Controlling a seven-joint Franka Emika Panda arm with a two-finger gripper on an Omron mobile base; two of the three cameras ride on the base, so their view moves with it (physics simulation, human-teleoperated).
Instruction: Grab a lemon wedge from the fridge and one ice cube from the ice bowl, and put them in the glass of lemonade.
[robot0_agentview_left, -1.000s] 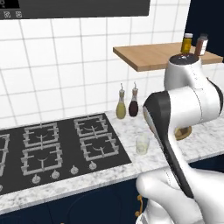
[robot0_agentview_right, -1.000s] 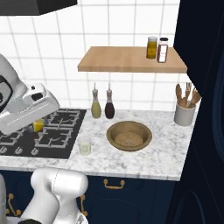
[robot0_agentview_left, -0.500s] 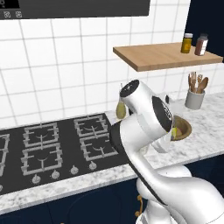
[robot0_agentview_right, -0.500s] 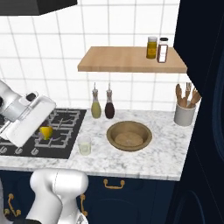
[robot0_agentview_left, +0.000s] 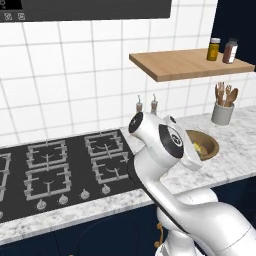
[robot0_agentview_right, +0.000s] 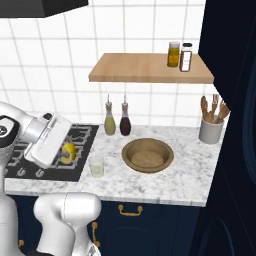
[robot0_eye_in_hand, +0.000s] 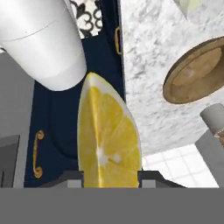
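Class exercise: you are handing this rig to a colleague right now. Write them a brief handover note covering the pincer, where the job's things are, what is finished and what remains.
Pincer: shut on the lemon wedge, carried above the hob's right edge, left of the glass.
Glass of lemonade: near the front of the marble counter, between hob and ice bowl. The bowl sits right of the glass.
Done: wedge fetched and in hand.
Left: drop the wedge in the glass, then take one ice cube from the bowl and add it.
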